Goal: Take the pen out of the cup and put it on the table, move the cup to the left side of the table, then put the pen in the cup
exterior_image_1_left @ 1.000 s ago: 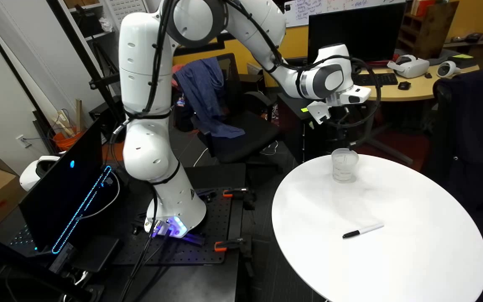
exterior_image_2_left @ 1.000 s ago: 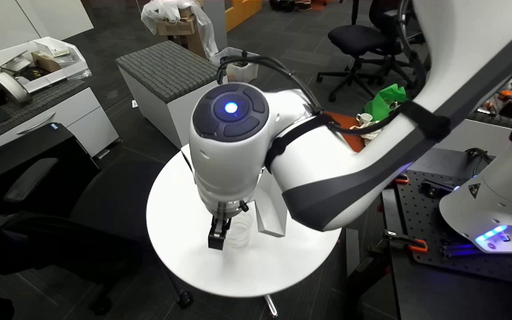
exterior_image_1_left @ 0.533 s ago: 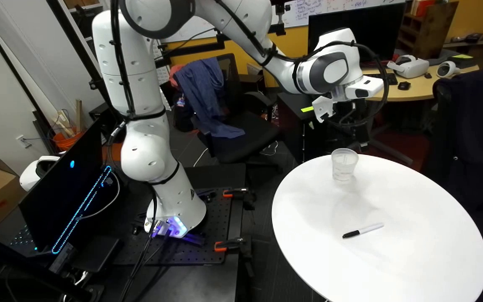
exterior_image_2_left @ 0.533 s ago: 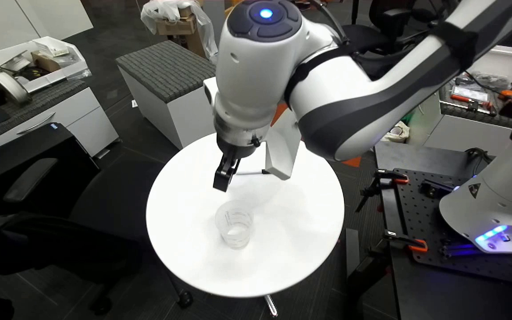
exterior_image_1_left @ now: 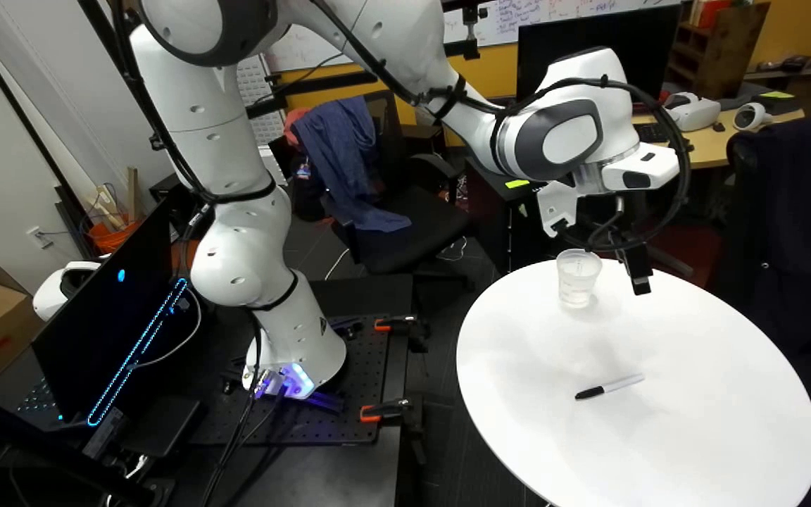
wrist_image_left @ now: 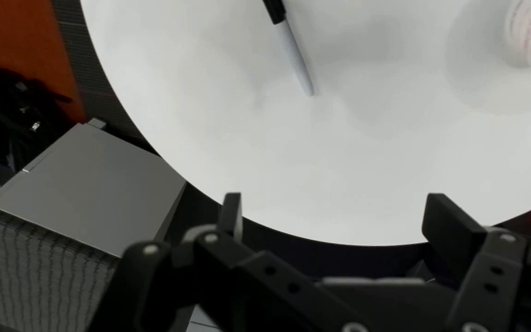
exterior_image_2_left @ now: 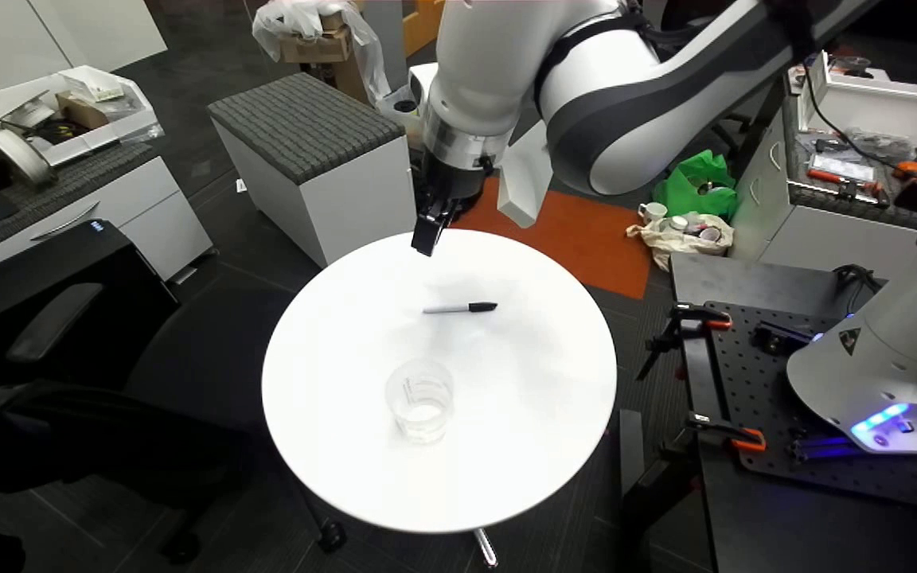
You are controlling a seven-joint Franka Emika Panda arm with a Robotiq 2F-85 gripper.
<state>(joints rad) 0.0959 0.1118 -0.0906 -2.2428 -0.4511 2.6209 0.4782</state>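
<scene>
Lying on the round white desk: one pen, out of the cup and apart from the tool.
Pen: slim, pale, one end black; top centre of the wrist view, black end cut by the upper edge. Cup: clear, upright; lower left of centre in an exterior view, upper right of the wrist view. Tool: spread wide, holding nothing; bottom of the wrist view, raised off the desk. Governing relation: pen above the left half of the tool's gap in the wrist view, pale end nearer, long axis steep, leaning upper left, roughly crosswise to the closing line. Judged next: pick-up of the pen, calling for travel toward the top of that view, then descent.
</scene>
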